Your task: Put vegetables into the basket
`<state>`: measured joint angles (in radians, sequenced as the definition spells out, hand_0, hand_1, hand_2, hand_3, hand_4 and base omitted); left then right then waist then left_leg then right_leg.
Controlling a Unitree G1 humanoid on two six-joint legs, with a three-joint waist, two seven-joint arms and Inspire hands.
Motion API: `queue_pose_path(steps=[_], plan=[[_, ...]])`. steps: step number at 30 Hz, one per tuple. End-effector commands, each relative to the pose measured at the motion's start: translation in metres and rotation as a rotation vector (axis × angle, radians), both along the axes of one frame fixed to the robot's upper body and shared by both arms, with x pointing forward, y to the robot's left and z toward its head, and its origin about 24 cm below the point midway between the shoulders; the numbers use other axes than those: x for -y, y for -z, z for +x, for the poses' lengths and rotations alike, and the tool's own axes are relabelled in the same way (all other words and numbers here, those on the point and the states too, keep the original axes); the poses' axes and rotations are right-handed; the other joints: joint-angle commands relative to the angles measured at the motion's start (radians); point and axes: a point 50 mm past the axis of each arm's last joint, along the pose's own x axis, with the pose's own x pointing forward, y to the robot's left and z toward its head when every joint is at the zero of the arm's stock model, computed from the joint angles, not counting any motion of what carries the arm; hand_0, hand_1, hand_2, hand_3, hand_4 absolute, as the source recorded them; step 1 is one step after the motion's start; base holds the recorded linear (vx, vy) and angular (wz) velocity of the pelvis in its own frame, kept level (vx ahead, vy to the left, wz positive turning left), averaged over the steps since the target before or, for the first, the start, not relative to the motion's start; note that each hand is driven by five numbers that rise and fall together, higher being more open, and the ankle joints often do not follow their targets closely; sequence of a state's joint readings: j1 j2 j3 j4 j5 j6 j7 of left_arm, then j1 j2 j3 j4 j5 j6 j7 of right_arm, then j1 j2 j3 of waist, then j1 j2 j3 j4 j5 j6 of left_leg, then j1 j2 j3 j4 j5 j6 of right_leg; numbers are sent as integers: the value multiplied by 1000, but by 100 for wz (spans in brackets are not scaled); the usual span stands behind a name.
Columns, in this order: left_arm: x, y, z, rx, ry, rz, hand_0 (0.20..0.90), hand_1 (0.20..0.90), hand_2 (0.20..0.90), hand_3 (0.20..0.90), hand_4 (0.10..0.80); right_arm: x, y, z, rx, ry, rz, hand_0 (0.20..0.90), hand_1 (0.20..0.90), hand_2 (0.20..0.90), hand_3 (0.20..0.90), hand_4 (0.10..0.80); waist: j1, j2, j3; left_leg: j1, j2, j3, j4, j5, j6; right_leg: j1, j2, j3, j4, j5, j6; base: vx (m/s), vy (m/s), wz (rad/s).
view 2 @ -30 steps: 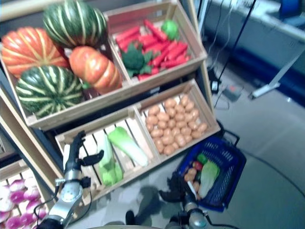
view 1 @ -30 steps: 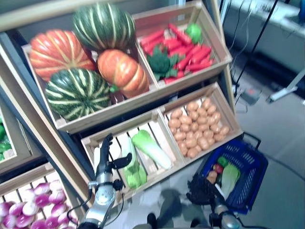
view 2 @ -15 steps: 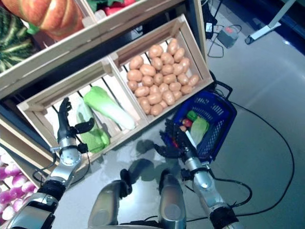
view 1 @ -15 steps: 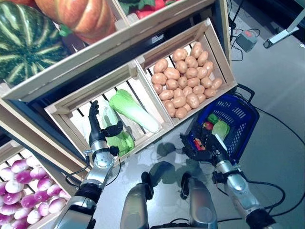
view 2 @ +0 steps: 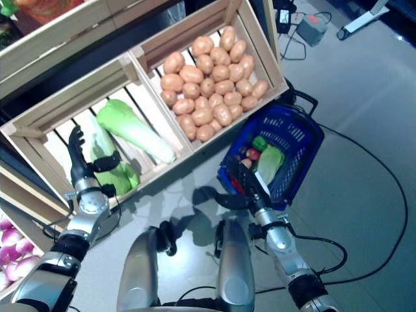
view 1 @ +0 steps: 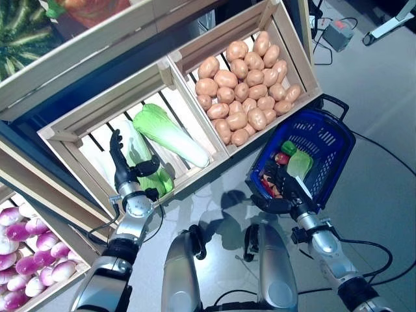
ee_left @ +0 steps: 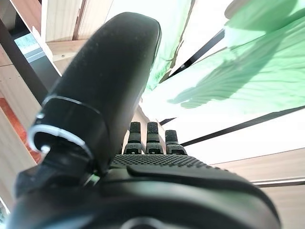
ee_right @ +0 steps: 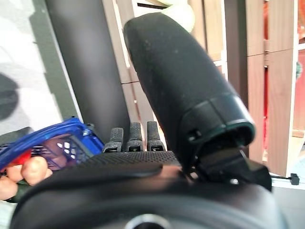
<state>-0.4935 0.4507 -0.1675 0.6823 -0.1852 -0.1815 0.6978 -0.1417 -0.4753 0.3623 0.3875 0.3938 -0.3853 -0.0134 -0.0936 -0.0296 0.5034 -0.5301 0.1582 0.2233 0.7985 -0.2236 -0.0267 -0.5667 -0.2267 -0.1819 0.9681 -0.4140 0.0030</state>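
Blue basket (view 1: 325,140) on floor, vegetables (view 1: 298,162) inside.

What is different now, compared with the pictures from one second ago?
Mainly the camera has tilted down, so the pumpkins and peppers have mostly left the view. The left hand is still open beside a cabbage in the crate, holding nothing. The right hand remains open at the near rim of the blue basket. The vegetables in the basket and the potatoes lie as before.

**Free room and obstacles around the crates and basket**

Left hand (view 1: 128,170), fingers straight, stands over the slatted crate (view 1: 65,136); cabbages (view 1: 170,135) lie at its 2 o'clock. Bare floor (view 1: 224,188) separates the crate from the blue basket (view 1: 330,140), beside the right hand (view 1: 281,194).
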Motion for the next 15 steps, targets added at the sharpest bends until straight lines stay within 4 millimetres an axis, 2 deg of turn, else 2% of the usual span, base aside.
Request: queue_pose_path(steps=[1, 15], plan=[[-33, -58, 9, 194, -132, 67, 900, 900, 900, 900, 800, -2, -40, 14, 181, -3, 30, 900, 900, 900, 900, 800, -14, -8, -21, 53, -12, 50, 69, -177, 42, 32, -18, -3, -29, 21, 6, 2, 59, -2], [-64, -118, 24, 240, -259, 27, 900, 900, 900, 900, 800, 11, -54, 29, 182, 34, -1, 900, 900, 900, 900, 800, -36, -12, 9, -32, 6, 54, 89, -187, 28, -71, -6, 32, -23, 38, 24, 17, 56, 0]])
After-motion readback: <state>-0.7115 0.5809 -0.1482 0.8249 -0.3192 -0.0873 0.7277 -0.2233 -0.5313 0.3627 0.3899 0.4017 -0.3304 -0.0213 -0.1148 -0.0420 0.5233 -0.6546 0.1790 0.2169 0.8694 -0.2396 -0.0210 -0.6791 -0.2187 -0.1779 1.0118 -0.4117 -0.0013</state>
